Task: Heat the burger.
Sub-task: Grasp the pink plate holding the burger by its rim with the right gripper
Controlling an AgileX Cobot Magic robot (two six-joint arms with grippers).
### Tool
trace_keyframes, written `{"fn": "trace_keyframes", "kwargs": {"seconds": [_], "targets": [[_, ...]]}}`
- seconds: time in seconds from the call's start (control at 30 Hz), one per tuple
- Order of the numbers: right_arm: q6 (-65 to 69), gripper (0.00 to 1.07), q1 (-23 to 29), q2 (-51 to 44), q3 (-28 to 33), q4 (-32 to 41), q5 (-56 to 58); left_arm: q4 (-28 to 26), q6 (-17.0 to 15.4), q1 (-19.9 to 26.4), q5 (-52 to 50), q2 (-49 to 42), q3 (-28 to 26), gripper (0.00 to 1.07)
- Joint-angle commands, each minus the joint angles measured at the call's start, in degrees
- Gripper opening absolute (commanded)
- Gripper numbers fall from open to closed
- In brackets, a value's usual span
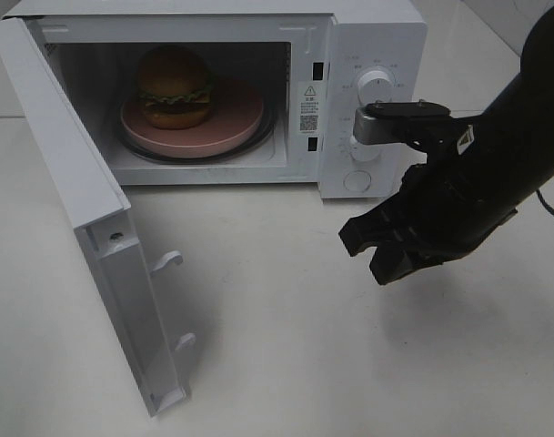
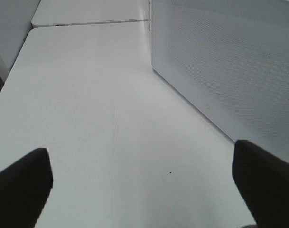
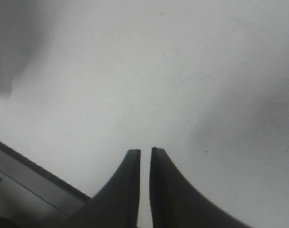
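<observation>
Right pincer (image 1: 366, 259) hangs over the white table (image 1: 286, 364) just in front of the control panel (image 1: 395, 55) of the microwave (image 1: 195, 27), fingers all but pressed together with a thin slit between, pinching nothing; the left pincer (image 2: 140, 154) is spread wide over bare tabletop beside a perforated white panel (image 2: 229, 61). Inside the microwave the burger (image 1: 175, 86) sits on a pink plate (image 1: 245, 123), and the door (image 1: 67, 155) stands swung out leftward, leaving the cavity mouth unobstructed.
</observation>
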Motion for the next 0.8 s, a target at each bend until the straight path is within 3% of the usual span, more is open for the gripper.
{"fn": "trace_keyframes", "kwargs": {"seconds": [0.03,0.13,0.4,0.8], "targets": [[-7.33,0.12,-0.06,-0.69,-2.98,-0.29,6.42,-0.34,0.00,0.06,-0.40,-1.38,0.11,0.98],[-9.34,0.12,-0.06,-0.69,-3.67,-0.29,7.33,-0.34,0.00,0.06,-0.40,-1.38,0.11,0.98],[-32.77,0.14,-0.06,-0.69,-11.23,-0.40,14.78,-0.34,0.00,0.06,-0.40,-1.38,0.11,0.98],[-57.12,0.17,-0.06,-0.69,-18.33,-1.60,19.19,-0.34,0.00,0.06,-0.40,-1.38,0.11,0.98]]}}
